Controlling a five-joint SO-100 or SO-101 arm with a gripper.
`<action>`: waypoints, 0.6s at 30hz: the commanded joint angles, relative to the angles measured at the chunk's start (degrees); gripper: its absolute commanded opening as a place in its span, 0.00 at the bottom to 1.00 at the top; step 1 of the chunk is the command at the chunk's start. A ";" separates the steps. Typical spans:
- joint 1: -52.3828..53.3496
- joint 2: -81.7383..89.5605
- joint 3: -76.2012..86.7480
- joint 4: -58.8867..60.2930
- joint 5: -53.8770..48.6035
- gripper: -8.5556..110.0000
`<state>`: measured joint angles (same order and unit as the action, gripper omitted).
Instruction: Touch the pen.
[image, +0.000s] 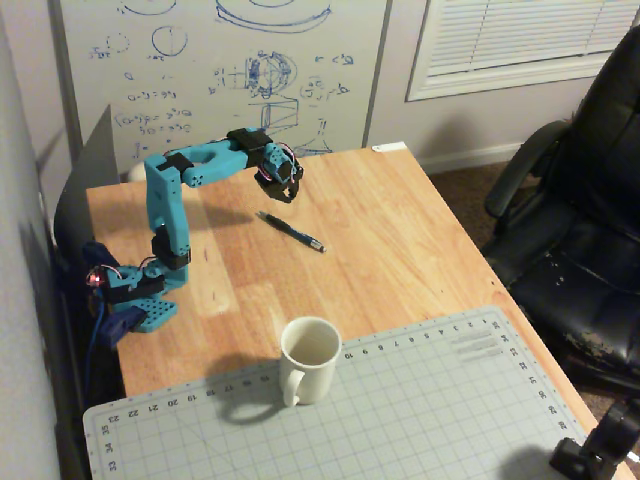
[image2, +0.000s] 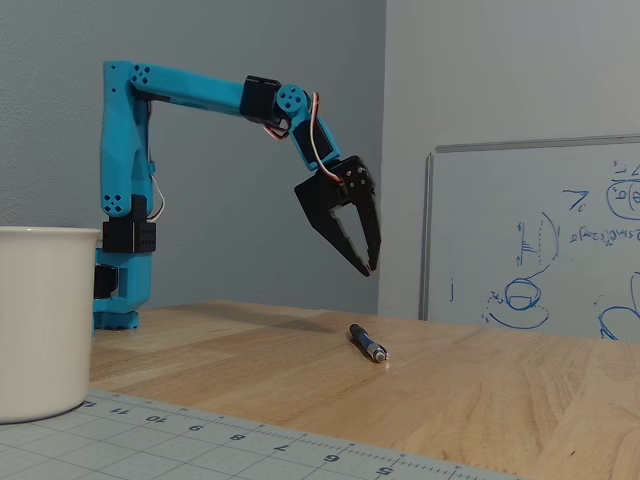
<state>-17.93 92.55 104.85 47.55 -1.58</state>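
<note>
The pen is slim and dark with a silvery tip, and it lies flat on the wooden table. In the low fixed view the pen points its tip toward the camera. My black gripper on the blue arm hangs in the air above the pen, fingers pointing down, clearly apart from it. Its fingertips meet, so it is shut and empty. In the high fixed view the gripper sits just behind the pen's dark end.
A white mug stands on the edge of a grey cutting mat at the table's front; the mug also shows in the low view. A whiteboard leans behind the table. A black office chair stands at the right.
</note>
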 joint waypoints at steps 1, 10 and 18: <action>-0.35 3.34 -0.70 -0.26 0.70 0.08; -0.26 -2.37 -0.53 -0.26 0.70 0.08; -0.35 -2.46 -0.79 -0.26 0.70 0.08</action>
<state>-17.93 88.68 105.03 47.55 -1.58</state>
